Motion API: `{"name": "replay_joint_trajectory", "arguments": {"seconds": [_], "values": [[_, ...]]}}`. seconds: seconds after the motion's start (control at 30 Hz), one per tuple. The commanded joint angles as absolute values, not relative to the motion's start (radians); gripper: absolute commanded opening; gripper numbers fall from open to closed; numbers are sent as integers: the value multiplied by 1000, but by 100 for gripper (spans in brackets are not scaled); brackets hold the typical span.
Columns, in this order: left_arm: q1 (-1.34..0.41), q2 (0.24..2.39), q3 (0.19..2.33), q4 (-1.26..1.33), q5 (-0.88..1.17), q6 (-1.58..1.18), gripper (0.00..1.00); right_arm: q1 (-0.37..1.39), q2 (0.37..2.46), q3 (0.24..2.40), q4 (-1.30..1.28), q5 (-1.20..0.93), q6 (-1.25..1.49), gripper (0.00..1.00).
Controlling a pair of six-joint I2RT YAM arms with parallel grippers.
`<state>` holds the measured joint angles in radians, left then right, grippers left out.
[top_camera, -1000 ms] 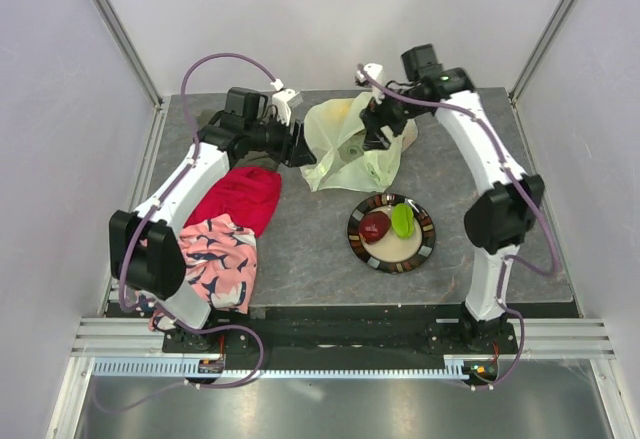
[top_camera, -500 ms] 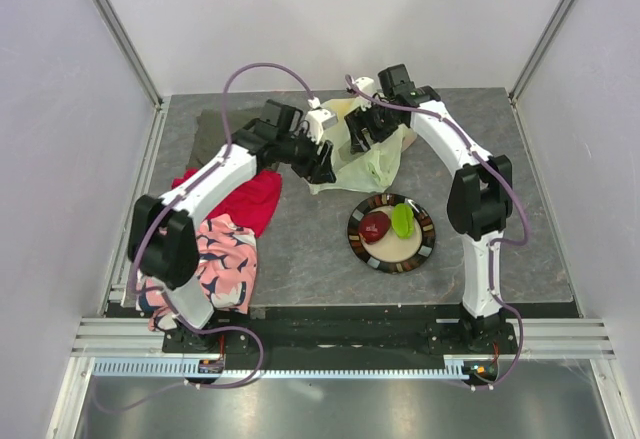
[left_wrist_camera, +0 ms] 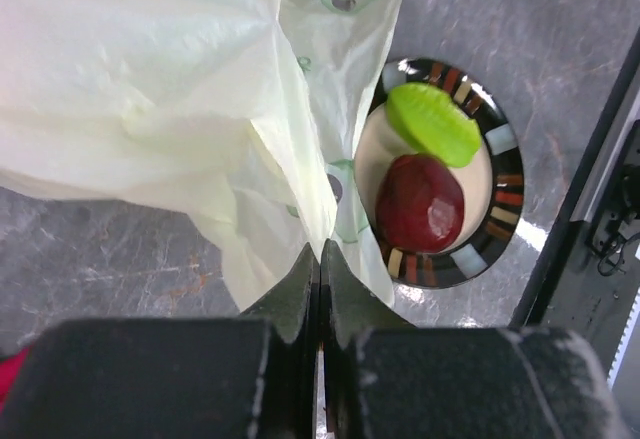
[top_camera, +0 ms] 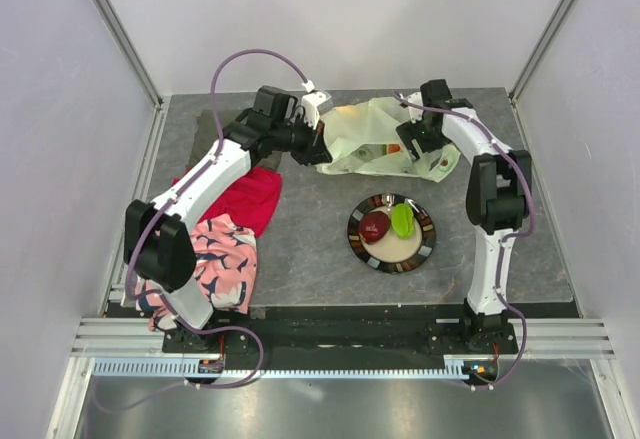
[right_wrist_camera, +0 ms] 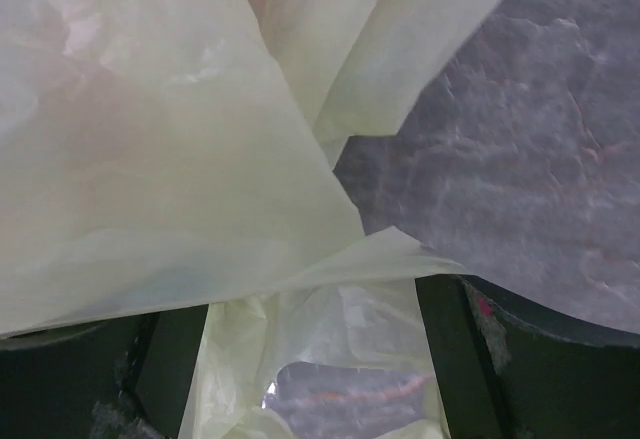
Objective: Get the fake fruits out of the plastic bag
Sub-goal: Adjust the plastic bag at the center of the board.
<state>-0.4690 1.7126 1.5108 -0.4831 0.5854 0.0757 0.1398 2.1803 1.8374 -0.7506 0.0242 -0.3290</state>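
The pale-green plastic bag (top_camera: pixel 365 129) is stretched out across the back of the table, its left end held up. My left gripper (top_camera: pixel 318 139) is at its left end, shut on a fold of the bag's edge (left_wrist_camera: pixel 300 199), fingertips (left_wrist_camera: pixel 305 269) pressed together. My right gripper (top_camera: pixel 413 143) is at the bag's right end, open, with bag film (right_wrist_camera: pixel 200 159) draped between its wide-apart fingers (right_wrist_camera: pixel 470 349). A dark red apple (top_camera: pixel 375 226) and a green piece (top_camera: pixel 403 220) lie on the round striped-rim plate (top_camera: pixel 424 249). A small orange spot (top_camera: pixel 393 147) shows through the bag; other fruits are hidden.
A red cloth (top_camera: pixel 245 197) and a pink patterned cloth (top_camera: pixel 220 259) lie at the left, beside the left arm. The plate (left_wrist_camera: pixel 505 174) sits just in front of the bag. Grey tabletop (top_camera: pixel 310 249) lies between the cloths and the plate.
My left gripper has shut on the bag's edge. My right gripper has moved right, and the bag has spread out wide between the two.
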Motion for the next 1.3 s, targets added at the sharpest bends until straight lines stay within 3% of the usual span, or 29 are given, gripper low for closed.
{"name": "replay_joint_trajectory", "arguments": {"seconds": [0.0, 0.13, 0.33, 0.53, 0.83, 0.97, 1.27], "values": [[-469, 1634, 1535, -442, 626, 72, 2, 169, 1976, 1807, -729, 91, -405, 89], [-471, 1658, 1572, -439, 647, 54, 2, 216, 1870, 1798, -747, -128, -504, 89], [-471, 1692, 1611, -436, 669, 40, 2, 316, 1781, 1738, -735, -248, -572, 88], [-471, 1689, 1608, -434, 664, 41, 2, 327, 1882, 1790, -764, -344, -505, 68], [-471, 1658, 1568, -442, 660, 61, 1, 295, 2163, 2003, -746, -275, -278, 55], [-471, 1643, 1539, -443, 655, 72, 2, 285, 2261, 2089, -721, -158, -213, 55], [-471, 1631, 1517, -451, 643, 86, 2, 282, 2278, 2026, -703, 34, -184, 59]]}}
